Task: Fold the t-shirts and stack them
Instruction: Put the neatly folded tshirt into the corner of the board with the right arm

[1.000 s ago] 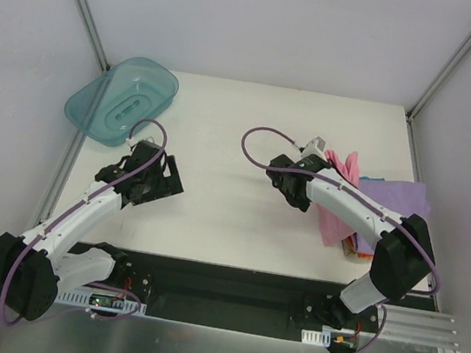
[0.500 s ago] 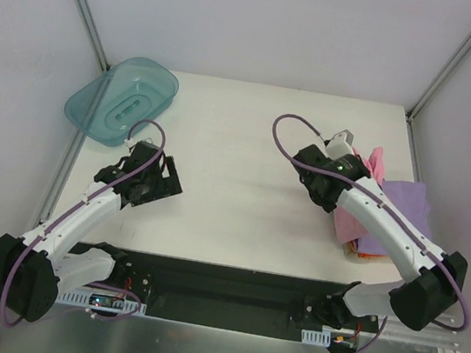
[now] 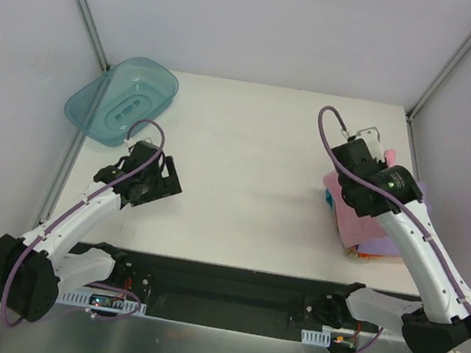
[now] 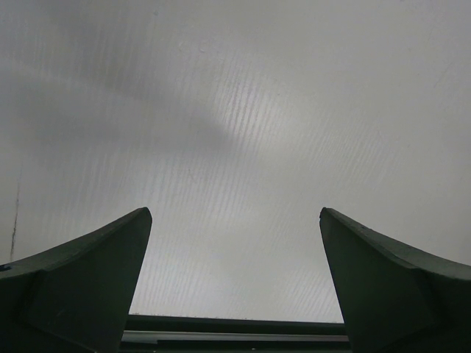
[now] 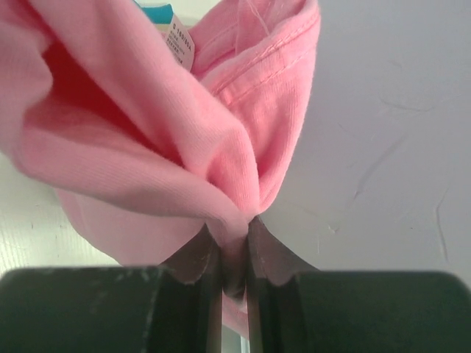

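My right gripper [image 5: 234, 229] is shut on a bunched fold of the pink t-shirt [image 5: 140, 140]; a white neck label [image 5: 181, 45] shows near the top of the right wrist view. From above, the right gripper [image 3: 378, 151] is raised at the far right. The pink t-shirt [image 3: 341, 207] hangs below it over the folded stack, where a lavender t-shirt [image 3: 381, 246] and an orange edge [image 3: 366, 255] peek out. My left gripper [image 3: 165, 179] rests open at the left, far from the cloth. Between its fingers [image 4: 88, 272] I see only bare surface.
A translucent teal plastic tub [image 3: 123, 99] sits at the far left corner of the white table [image 3: 246, 160], just beyond my left arm. Grey walls with metal posts close in the table on three sides. The right arm's purple cable loops above its wrist.
My right arm has risen and moved a little farther right, carrying the pink t-shirt over the folded stack. The left arm has not moved.
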